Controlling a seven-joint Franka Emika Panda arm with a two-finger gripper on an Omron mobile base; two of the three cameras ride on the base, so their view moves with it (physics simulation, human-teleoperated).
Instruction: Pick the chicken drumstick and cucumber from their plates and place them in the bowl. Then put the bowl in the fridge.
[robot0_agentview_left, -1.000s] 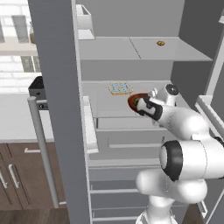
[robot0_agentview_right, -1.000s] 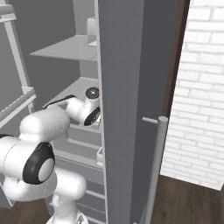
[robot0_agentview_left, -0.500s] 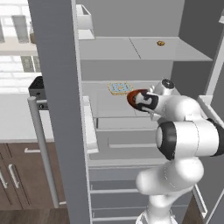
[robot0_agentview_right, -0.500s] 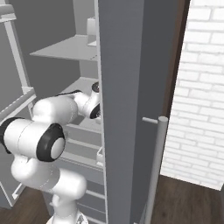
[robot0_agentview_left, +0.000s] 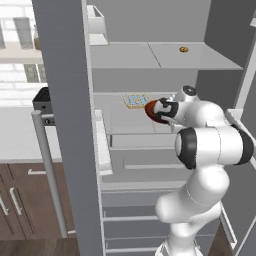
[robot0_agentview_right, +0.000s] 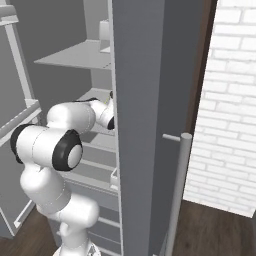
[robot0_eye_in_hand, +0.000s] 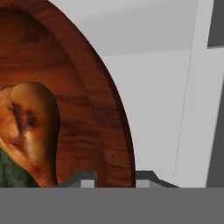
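Fridge (robot0_agentview_left: 150, 60): tall grey cabinet, standing open; pale grey shelves and drawers inside. One door (robot0_agentview_left: 65, 125) swings out at the left of the left base view, edge-on, with a long vertical bar handle (robot0_agentview_left: 47, 170). The other door (robot0_agentview_right: 150, 125) runs down the middle of the right base view, its handle (robot0_agentview_right: 177, 195) on the brick-wall side.

Arm (robot0_agentview_left: 210, 150): white with dark joints, rising from the lower right of the left base view and reaching into the fridge at the middle shelf (robot0_agentview_left: 125, 120).

Bowl (robot0_agentview_left: 152, 110): wide, shallow, reddish-brown wood grain. Located inside the fridge over the middle shelf, at the end of the arm; whether its base rests on the shelf cannot be told. In the hand view its rim (robot0_eye_in_hand: 118, 131) curves from the top left down between the two finger tips.

Gripper (robot0_eye_in_hand: 114, 181): closed to a narrow gap, pinching the rim of the bowl, one finger inside and one outside.

Chicken drumstick (robot0_eye_in_hand: 28, 127): golden-brown, lying inside the bowl against its inner wall.

Cucumber (robot0_eye_in_hand: 11, 173): dark green, inside the bowl, touching the drumstick at its lower side; only a small part is seen.

Flat patterned packet (robot0_agentview_left: 136, 100): on the middle shelf, just behind the bowl.

Small round brown item (robot0_agentview_left: 184, 49): on the upper shelf, far right.
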